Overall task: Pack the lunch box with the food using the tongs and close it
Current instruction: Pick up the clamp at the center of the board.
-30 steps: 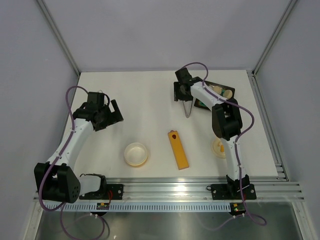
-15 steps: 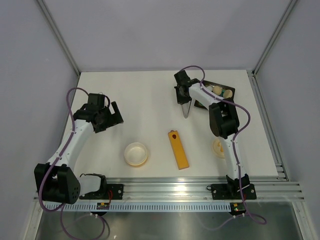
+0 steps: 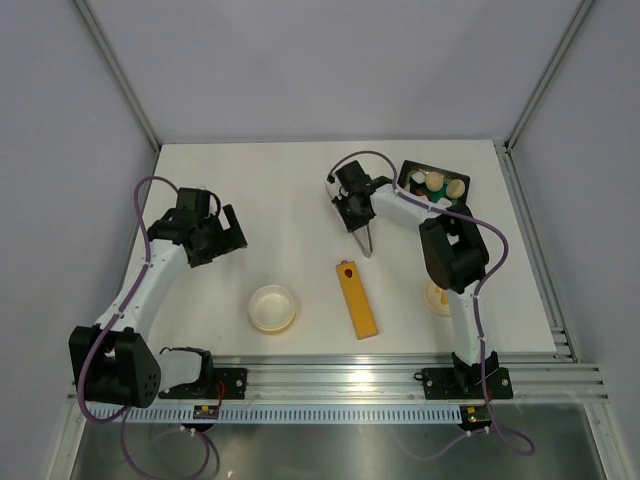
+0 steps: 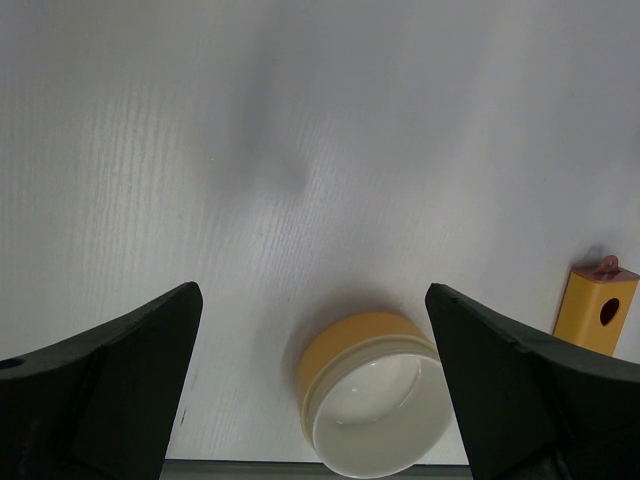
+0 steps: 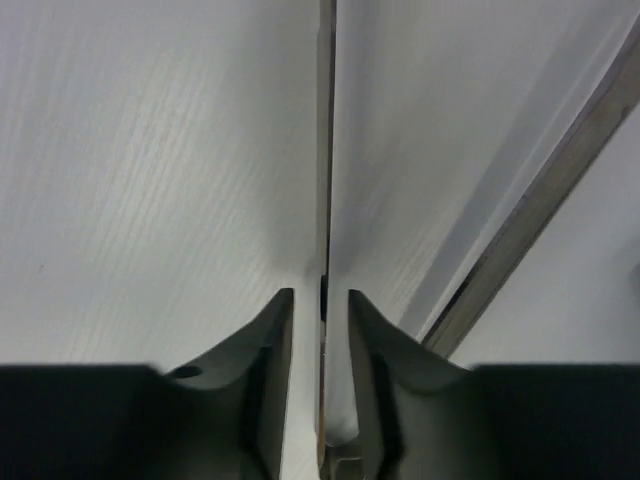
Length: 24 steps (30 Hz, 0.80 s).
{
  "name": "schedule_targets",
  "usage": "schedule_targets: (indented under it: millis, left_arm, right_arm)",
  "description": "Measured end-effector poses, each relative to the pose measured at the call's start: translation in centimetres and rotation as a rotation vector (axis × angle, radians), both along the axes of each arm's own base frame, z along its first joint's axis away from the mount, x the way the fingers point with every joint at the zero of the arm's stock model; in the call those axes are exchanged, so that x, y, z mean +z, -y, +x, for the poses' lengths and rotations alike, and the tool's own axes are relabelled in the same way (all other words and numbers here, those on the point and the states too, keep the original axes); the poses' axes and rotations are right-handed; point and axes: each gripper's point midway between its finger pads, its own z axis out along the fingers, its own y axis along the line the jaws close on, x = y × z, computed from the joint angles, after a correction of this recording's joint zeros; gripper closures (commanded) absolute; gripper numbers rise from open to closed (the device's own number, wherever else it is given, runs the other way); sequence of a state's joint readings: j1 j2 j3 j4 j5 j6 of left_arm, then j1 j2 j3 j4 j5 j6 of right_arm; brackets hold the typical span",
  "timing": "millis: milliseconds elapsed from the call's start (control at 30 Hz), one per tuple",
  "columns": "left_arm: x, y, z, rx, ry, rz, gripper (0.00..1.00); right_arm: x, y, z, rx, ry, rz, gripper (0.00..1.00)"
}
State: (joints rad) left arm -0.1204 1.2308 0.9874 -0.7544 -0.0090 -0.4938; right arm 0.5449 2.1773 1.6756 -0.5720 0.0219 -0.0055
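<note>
Above white table (image 3: 280,195), right gripper (image 3: 356,212) releases tongs (image 3: 366,241).

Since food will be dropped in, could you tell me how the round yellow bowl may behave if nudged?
The lunch box looks like thin, empty plastic, so probably light and apt to slide on the smooth table. Its low, wide shape suggests it would hardly tip.
</note>
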Motion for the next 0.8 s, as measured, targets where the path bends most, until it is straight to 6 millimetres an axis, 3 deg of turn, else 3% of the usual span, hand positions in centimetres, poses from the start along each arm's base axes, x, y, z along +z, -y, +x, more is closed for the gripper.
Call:
schedule_targets:
  millis: [100, 300, 400, 533, 667, 800]
  left_arm:
    - [-0.1, 0.1, 0.0, -0.003, -0.004, 0.000, 0.01]
    - [-0.8, 0.8, -0.1, -0.027, -0.027, 0.003, 0.01]
    - [-0.8, 1.0, -0.1, -0.033, -0.030, 0.003, 0.01]
    - [-0.8, 1.0, -0.1, -0.033, -0.030, 0.004, 0.01]
    - [-0.8, 0.9, -0.2, -0.031, -0.033, 0.008, 0.01]
    - [-0.9, 0.8, -0.3, -0.030, -0.036, 0.012, 0.01]
  right_arm:
    - [0.7, -0.1, -0.5, 0.013, -0.004, 0.021, 0.23]
    - [4.2, -0.3, 0.1, -0.002, 0.065, 0.074, 0.01]
    - [6.3, 0.0, 0.3, -0.032, 0.115, 0.089, 0.01]
    - [7.5, 0.6, 0.7, -0.069, 0.157, 0.077, 0.00]
    - [6.3, 1.1, 0.6, -0.084, 0.137, 0.052, 0.01]
    - [3.7, 1.5, -0.1, -0.091, 0.086, 0.024, 0.00]
